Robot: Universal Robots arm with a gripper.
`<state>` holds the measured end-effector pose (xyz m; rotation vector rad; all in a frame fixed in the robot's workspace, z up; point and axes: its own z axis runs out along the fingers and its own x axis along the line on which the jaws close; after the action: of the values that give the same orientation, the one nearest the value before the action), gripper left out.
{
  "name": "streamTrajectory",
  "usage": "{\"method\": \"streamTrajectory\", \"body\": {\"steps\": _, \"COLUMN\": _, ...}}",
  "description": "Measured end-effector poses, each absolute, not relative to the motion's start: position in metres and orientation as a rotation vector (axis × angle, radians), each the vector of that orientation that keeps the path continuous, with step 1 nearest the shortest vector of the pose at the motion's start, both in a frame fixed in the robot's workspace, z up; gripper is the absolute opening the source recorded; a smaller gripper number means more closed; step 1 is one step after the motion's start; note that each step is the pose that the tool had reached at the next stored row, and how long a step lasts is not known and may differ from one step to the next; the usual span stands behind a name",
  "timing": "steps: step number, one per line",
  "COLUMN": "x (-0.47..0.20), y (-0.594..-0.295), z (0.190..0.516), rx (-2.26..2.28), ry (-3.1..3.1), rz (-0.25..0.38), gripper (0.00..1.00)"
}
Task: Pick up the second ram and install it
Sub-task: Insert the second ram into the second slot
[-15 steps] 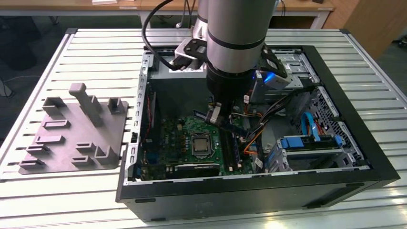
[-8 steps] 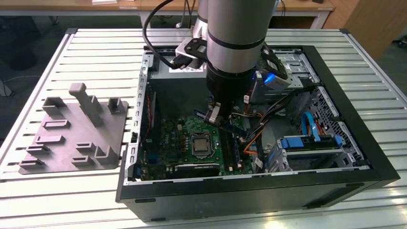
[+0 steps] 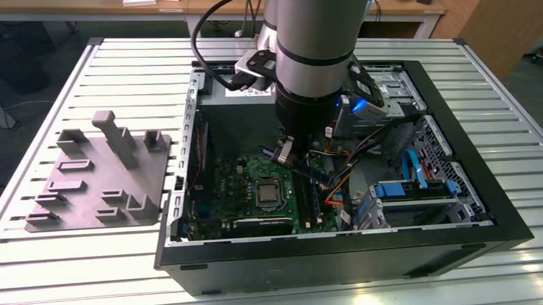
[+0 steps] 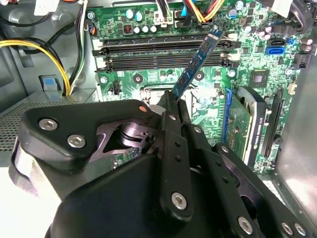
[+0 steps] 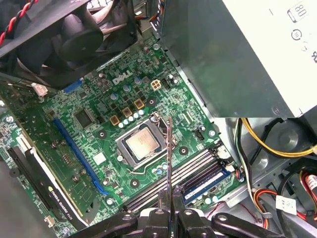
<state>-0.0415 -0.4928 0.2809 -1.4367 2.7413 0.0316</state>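
Your pincer [image 5: 168, 201] is clamped on the second ram [image 5: 169, 148]. The strip hangs above the motherboard [image 5: 89, 148], over the edge of the CPU socket [image 5: 141, 144] and across the memory slots [image 5: 163, 186] beside that socket. By my reading you are in the carry-and-align step: the ram is lifted but not seated. Seating it would call for lining its long edge up with a free slot on the socket side of the fitted stick [image 5: 205, 182], then pressing squarely.

Count:
- One ram held and one fitted.
- One socket.
- One grey fixture plate [image 3: 98, 181] on the surface [image 3: 51, 114], well apart from the socket.
- Probably four slots, though I can't be sure.
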Motion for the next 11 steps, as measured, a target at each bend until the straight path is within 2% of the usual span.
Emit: {"method": "streamTrajectory", "body": {"steps": 11, "x": -0.0415, "y": -0.4928, "z": 0.2808, "rx": -1.313, "ry": 2.802, "rz": 0.027, "gripper": 0.14}}
